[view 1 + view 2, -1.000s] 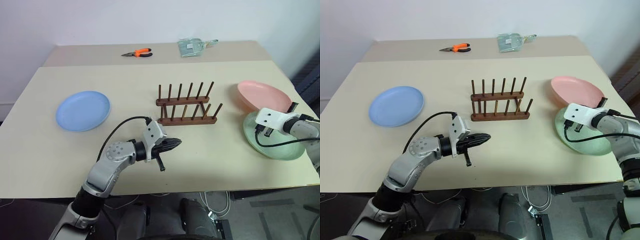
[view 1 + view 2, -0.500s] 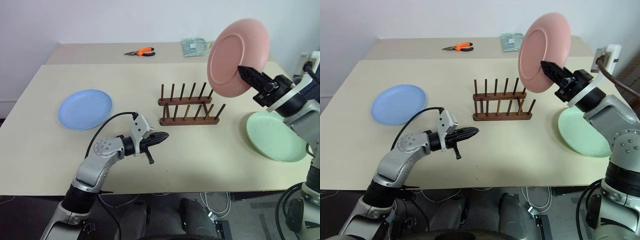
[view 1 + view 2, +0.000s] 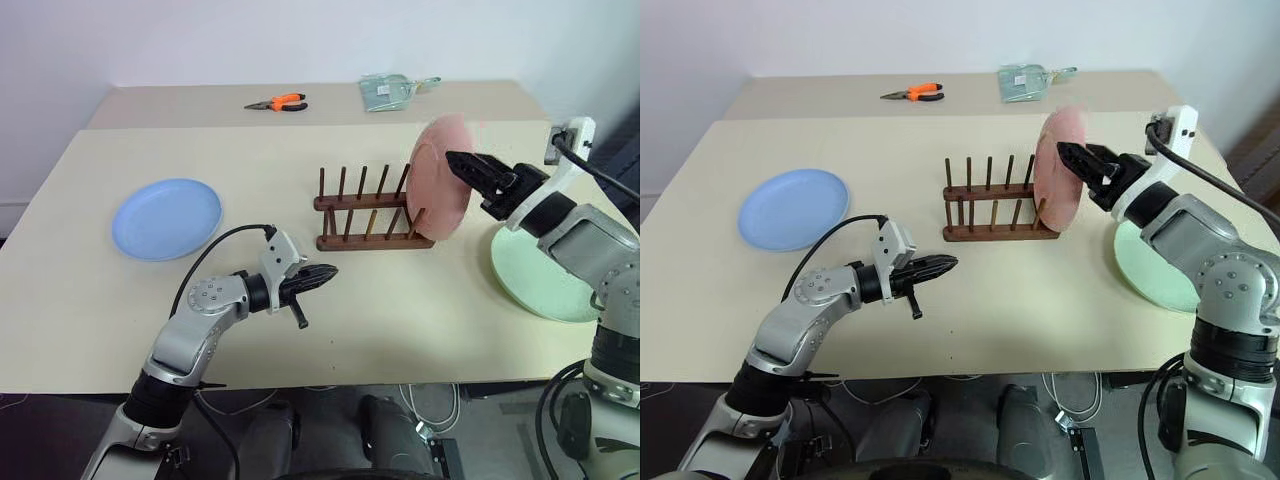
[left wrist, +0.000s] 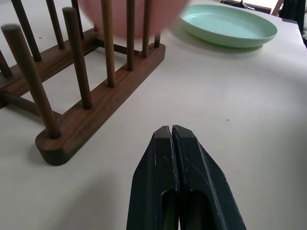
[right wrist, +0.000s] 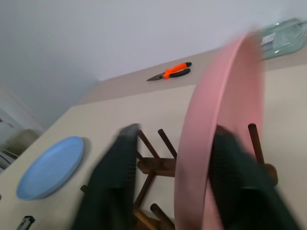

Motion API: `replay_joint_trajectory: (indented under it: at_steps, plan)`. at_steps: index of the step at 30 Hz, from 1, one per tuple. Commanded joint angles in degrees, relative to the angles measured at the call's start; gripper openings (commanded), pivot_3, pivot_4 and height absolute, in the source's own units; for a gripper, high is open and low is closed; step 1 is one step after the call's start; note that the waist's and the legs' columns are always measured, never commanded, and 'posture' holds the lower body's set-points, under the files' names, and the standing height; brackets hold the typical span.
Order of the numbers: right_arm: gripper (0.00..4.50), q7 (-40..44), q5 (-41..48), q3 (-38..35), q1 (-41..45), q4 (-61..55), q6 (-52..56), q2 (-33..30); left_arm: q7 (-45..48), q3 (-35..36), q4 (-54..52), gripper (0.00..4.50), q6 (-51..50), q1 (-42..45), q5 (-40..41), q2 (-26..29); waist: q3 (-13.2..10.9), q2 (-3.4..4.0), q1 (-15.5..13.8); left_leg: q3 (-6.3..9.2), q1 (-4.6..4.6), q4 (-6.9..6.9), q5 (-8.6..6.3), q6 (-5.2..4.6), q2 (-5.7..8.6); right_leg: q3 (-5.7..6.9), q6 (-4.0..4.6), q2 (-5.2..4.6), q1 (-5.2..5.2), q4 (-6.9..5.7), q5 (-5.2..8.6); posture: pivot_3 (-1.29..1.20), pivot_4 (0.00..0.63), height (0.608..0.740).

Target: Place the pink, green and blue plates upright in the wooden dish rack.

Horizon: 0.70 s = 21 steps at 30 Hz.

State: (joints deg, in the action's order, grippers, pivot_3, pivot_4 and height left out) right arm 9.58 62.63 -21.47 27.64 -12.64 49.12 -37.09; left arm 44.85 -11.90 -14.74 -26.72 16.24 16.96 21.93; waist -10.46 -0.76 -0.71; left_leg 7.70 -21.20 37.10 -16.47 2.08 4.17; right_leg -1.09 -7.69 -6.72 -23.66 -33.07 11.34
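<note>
Blue plate [image 3: 166,218] flat on bench [image 3: 120,300], well left of wooden dish rack [image 3: 365,212]. Left gripper [image 3: 322,274] low over bench just in front-left of rack, jaws pressed together, empty. Pink plate [image 3: 438,190] upright at rack's right end, among the last pegs. Right gripper [image 3: 466,168] at plate's right face, jaws spread astride its rim, one each side. Green plate [image 3: 535,285] flat on bench, right of rack. Orange pliers [image 3: 276,103] far behind rack.
</note>
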Motion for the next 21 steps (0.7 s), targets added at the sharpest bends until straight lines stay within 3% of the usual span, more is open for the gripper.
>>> replay_joint_trajectory:
  at_steps: [1,4,9,13,17,21]
  plan:
    - [3.58,1.5,-8.8,-4.4,1.1,-0.1,-9.3,-3.1,0.2,-0.2,-1.9,0.0,1.4,-0.2,0.3,0.0,0.0,0.0,-0.1,0.01,-0.03,0.01,0.0,0.0,0.02,0.0,-0.04,0.0,0.0,0.0,-0.01,0.0,0.15,0.74]
    - [3.58,1.8,-13.0,-9.5,-2.1,5.0,-11.1,-6.5,0.6,-1.1,-1.4,0.0,1.7,0.0,0.0,0.0,0.0,-0.04,-0.2,0.01,-0.07,0.04,0.0,0.0,0.07,0.0,-0.06,-0.03,0.02,0.05,-0.02,0.0,0.15,0.74]
    - [3.58,13.6,-24.4,-3.0,-21.8,-2.2,-11.2,-16.9,1.9,-2.3,-0.3,0.0,2.2,0.8,0.0,-0.1,0.2,-0.05,-0.6,0.02,-0.04,-0.04,-0.01,-0.01,0.03,0.07,-0.05,-0.01,0.04,0.04,0.04,0.0,0.15,0.74]
    - [3.58,17.1,-27.3,1.6,-30.3,-8.0,-9.0,-17.9,2.6,-2.8,0.4,0.0,2.5,1.5,-0.1,0.0,0.2,0.15,0.7,-0.21,-0.08,-0.02,-0.01,0.0,-0.05,-0.07,-0.2,-0.01,0.16,-0.03,0.15,0.0,0.15,0.74]
    - [3.58,13.4,-33.8,6.7,-30.9,-6.5,-6.5,-16.2,3.0,-3.1,0.7,0.0,2.6,2.0,-0.2,-0.1,0.2,0.13,1.0,-0.21,-0.06,0.05,-0.01,0.0,-0.09,-0.02,-0.18,-0.02,0.23,-0.03,0.16,0.0,0.15,0.74]
    - [2.31,12.2,-38.8,9.6,-30.1,-3.8,-6.6,-15.1,3.1,-3.2,0.5,0.0,2.5,2.1,-0.2,-0.1,0.2,0.1,0.6,-0.13,-0.04,0.07,0.0,0.0,-0.04,-0.01,-0.18,-0.04,0.01,0.0,0.12,0.0,0.15,0.74]
